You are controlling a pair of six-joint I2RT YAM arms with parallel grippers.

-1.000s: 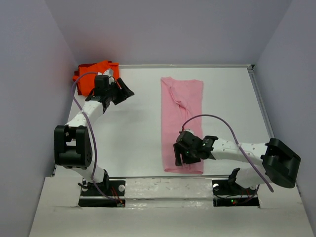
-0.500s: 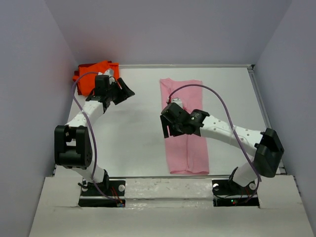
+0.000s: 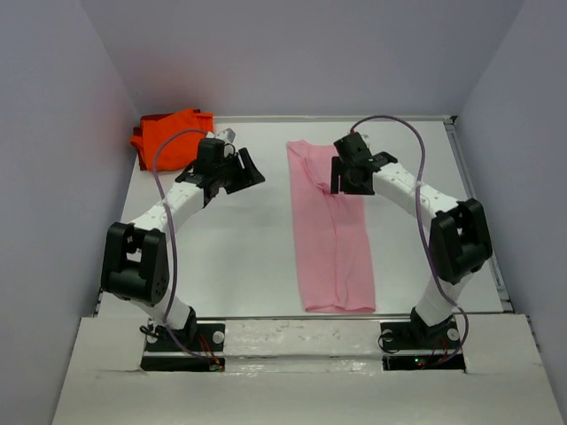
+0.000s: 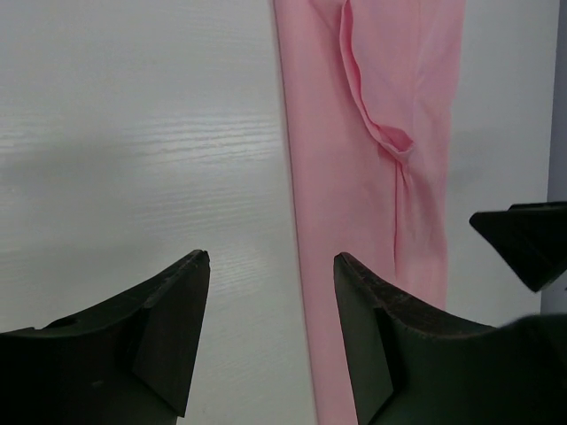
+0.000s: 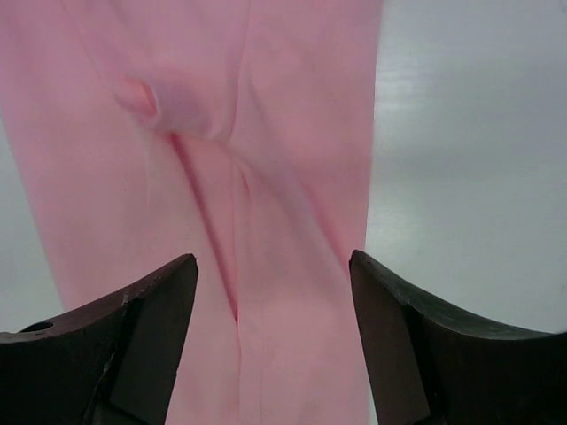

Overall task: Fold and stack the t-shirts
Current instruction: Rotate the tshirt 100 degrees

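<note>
The light pink t-shirt (image 3: 332, 239) lies as a long narrow folded strip running from the near edge to the far edge of the table. A crease and a small bump sit near its far end (image 5: 146, 97). The bright orange t-shirt (image 3: 168, 137) lies bunched in the far left corner. My right gripper (image 3: 348, 181) is open and empty, hovering over the pink shirt's far part (image 5: 266, 336). My left gripper (image 3: 252, 168) is open and empty over bare table just left of the pink shirt (image 4: 354, 177), well right of the orange shirt.
The white table (image 3: 230, 257) is enclosed by grey walls at the left, back and right. A raised rim (image 3: 469, 195) runs along its right side. A dark part of the right arm (image 4: 523, 239) shows at the right edge of the left wrist view.
My right gripper has travelled from the pink shirt's near end along it to its far end, empty. My left gripper has moved right, away from the orange shirt.
</note>
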